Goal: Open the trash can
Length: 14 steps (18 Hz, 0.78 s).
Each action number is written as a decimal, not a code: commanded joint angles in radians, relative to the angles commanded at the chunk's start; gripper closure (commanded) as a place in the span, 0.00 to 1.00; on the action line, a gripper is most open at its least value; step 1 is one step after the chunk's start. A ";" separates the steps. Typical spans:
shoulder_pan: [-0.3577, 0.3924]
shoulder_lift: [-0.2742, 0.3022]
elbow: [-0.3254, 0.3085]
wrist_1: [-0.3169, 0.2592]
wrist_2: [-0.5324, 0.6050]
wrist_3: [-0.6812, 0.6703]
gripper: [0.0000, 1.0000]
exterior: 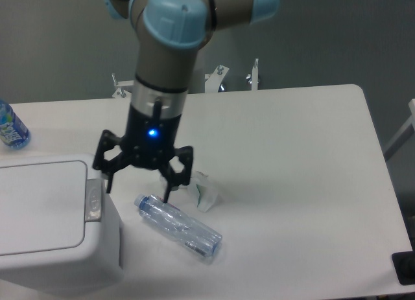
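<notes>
A white trash can (48, 225) sits at the table's front left, lid shut. The gripper (138, 186), fingers spread apart and empty, hovers just beside its grey button (94, 199); drifting right would take it over the bottle (178, 227) instead

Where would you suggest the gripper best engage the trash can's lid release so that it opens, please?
Probably on the grey push-button strip on the right rim of the trash can, approached from above. The strip faces upward beside the flat closed lid, so a fingertip pressing down suits it better than a pinch. The gripper hovers open near it.
</notes>
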 joint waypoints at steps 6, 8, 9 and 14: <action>-0.009 -0.015 -0.003 0.008 0.002 0.003 0.00; -0.009 -0.017 -0.002 0.008 0.003 0.011 0.00; -0.009 -0.018 -0.002 0.009 0.003 0.012 0.00; -0.009 -0.023 -0.002 0.011 0.003 0.014 0.00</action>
